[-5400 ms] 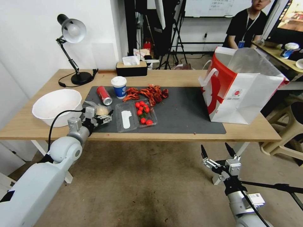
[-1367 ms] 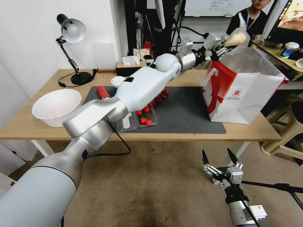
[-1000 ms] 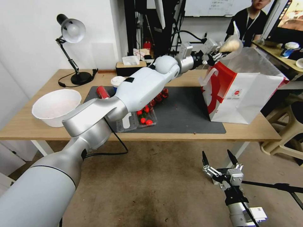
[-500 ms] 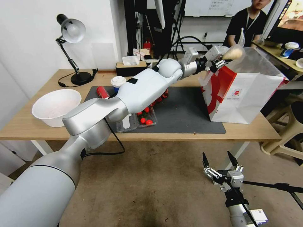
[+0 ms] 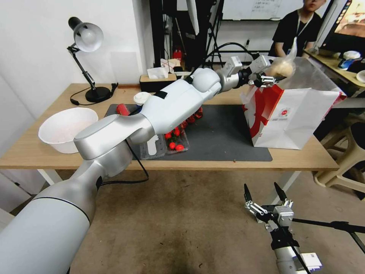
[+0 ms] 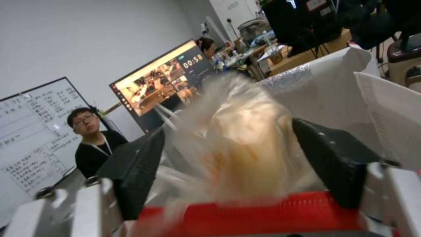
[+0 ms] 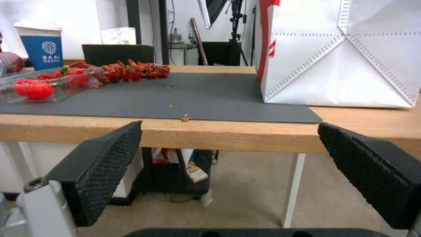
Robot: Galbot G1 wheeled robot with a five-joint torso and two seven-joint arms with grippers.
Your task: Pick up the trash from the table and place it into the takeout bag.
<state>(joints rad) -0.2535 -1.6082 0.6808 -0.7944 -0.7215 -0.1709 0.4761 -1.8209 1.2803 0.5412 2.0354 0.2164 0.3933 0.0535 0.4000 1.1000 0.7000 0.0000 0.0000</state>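
Two arms: the left one reaches across the surface (image 5: 45, 160) to the far right; the right one hangs low in front of the surface's near edge.
Surface: long light-wood top on white legs, with a dark grey mat (image 5: 224, 139) over its middle.
Takeout bag (image 5: 300, 121): stands upright at the right end of the mat, white with red side panels, a small round red logo on its front and its top open.
White bowl (image 5: 66, 127): on the bare wood at the left end, off the mat.
Left gripper (image 5: 270, 78): held above the bag's open top at its left rim, opening to release the clear bag with beige bun (image 5: 281, 68); the left wrist view shows the black pads spread apart on both sides of that bun bag (image 6: 245, 144), above the bag's red edge.
Right gripper (image 5: 265, 192): below and in front of the surface, its two black fingers spread wide with nothing between them; its wrist view looks level across the mat toward the takeout bag.
Clear tray of red tomatoes (image 5: 173, 141): near the mat's front edge, partly hidden by the left arm.
Paper cup (image 7: 42, 44): white lid, blue-and-white wall, standing at the mat's back left.
Red soda can (image 5: 122, 109): lying just beside the cup, mostly behind the arm.
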